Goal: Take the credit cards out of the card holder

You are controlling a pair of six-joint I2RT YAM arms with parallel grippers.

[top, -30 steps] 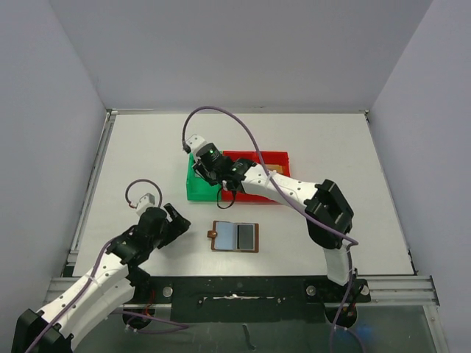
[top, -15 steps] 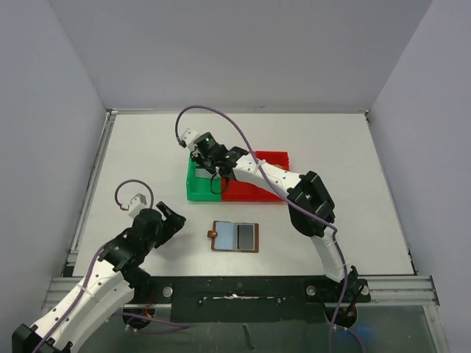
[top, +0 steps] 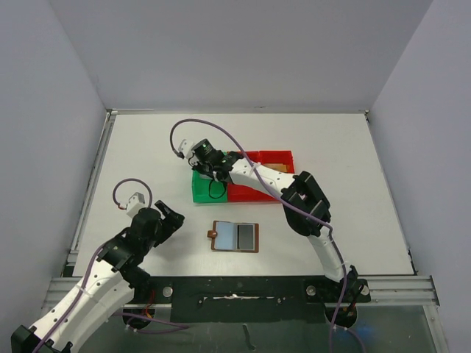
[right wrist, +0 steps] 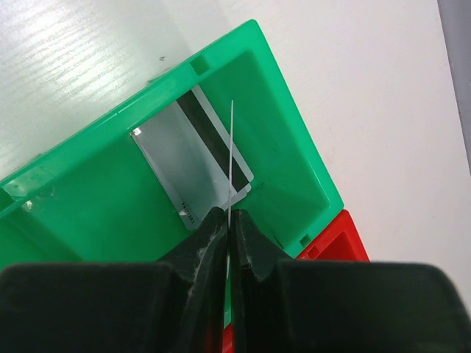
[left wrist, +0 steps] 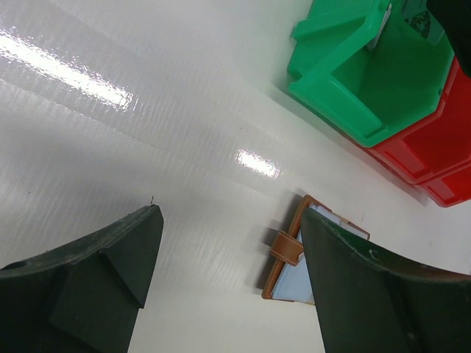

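Observation:
The card holder (top: 235,236) lies open and flat on the white table, a brown wallet with a pale blue inner panel (left wrist: 294,283) and a strap. My left gripper (top: 171,220) hovers open just left of it with nothing between its fingers (left wrist: 229,220). Over the green bin (top: 208,190), my right gripper (top: 208,168) is shut on a thin credit card (right wrist: 230,147), seen edge-on and upright. The pinch (right wrist: 229,217) holds the card's upper edge. A grey-white credit card with a black stripe (right wrist: 184,165) lies flat on the bin's floor.
A red bin (top: 259,176) stands against the green bin's right side, partly under my right arm. Both bins show at the top right of the left wrist view, green (left wrist: 368,81) and red (left wrist: 434,147). Purple cables loop over both wrists.
My right gripper has turned and moved lower over the green bin, still holding its card. My left arm has drawn back slightly to the left. The card holder has not moved.

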